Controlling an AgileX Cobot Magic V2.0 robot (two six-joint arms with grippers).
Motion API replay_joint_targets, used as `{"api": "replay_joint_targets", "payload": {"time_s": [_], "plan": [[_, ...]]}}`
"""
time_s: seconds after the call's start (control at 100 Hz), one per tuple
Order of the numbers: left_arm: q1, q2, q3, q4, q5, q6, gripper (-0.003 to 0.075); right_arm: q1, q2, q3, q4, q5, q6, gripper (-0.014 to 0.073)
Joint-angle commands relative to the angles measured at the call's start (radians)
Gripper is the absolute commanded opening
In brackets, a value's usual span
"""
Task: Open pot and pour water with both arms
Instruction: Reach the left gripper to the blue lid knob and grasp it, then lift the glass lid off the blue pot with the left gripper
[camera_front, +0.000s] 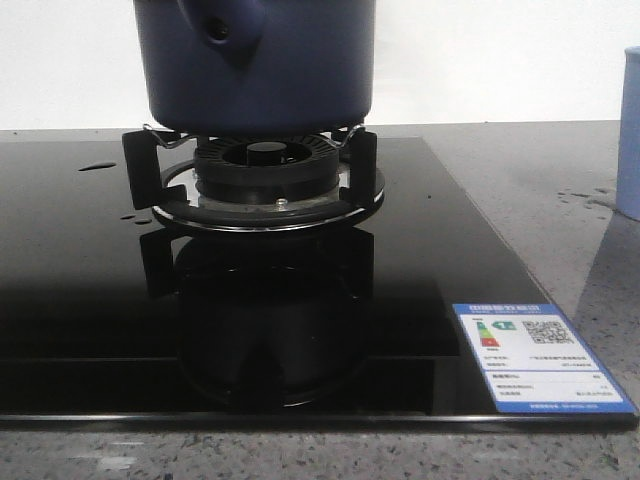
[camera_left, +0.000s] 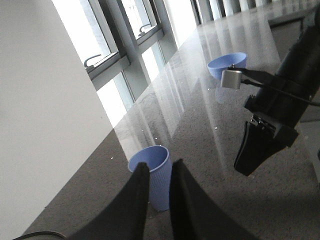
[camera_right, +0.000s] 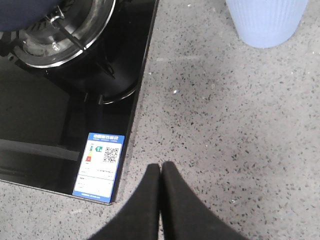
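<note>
In the front view, the pot (camera_front: 255, 65) is seen resting on the burner grate (camera_front: 255, 180) of the black hob (camera_front: 90, 300). In the left wrist view, the left gripper (camera_left: 159, 172) is slightly parted, empty, near a pale cup (camera_left: 152, 175). In the right wrist view, the right gripper (camera_right: 161, 170) is closed on nothing above the counter (camera_right: 225, 125)

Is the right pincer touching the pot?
Apart. In the right wrist view the right pincer hangs shut over bare countertop, while the pot sits away on the burner, with the stove's glass edge between them.
</note>
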Motion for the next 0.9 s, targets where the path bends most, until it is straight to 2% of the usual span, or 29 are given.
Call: {"api": "replay_joint_targets", "payload": {"time_s": [0.0, 0.11, 0.17, 0.23, 0.36, 0.47, 0.57, 0.66, 0.83, 0.89], "plan": [[0.095, 0.032, -0.037, -0.217, 0.148, 0.033, 0.0092, -0.005, 0.015, -0.033, 0.024, -0.061, -0.013, -0.0069], [0.275, 0.119, -0.037, -0.412, 0.452, 0.033, 0.0066, -0.005, 0.015, -0.033, 0.024, -0.061, -0.015, -0.0069], [0.366, 0.165, -0.05, -0.409, 0.565, 0.024, 0.0044, -0.005, 0.015, -0.033, 0.024, -0.061, -0.015, -0.0069], [0.419, 0.186, -0.06, -0.37, 0.563, -0.037, 0.0013, -0.005, 0.015, -0.033, 0.024, -0.061, -0.015, -0.0069], [0.491, 0.207, -0.063, -0.313, 0.543, -0.039, -0.001, -0.005, 0.015, -0.033, 0.024, -0.061, -0.026, -0.0069], [0.511, 0.222, -0.063, -0.234, 0.492, -0.006, -0.0009, -0.005, 0.015, -0.033, 0.024, -0.063, -0.029, -0.0069], [0.511, 0.235, -0.063, -0.152, 0.47, 0.091, 0.0015, -0.005, 0.015, -0.033, 0.024, -0.065, -0.034, -0.0069], [0.511, 0.236, -0.063, -0.112, 0.415, 0.113, 0.0126, -0.005, 0.015, -0.033, 0.024, -0.065, -0.038, -0.0069], [0.509, 0.236, -0.063, -0.145, 0.254, 0.115, 0.0512, -0.005, 0.015, -0.033, 0.024, -0.065, -0.04, -0.0069], [0.509, 0.24, -0.063, -0.181, 0.209, 0.115, 0.0587, -0.005, 0.015, -0.033, 0.022, -0.065, -0.04, -0.0069]]}}
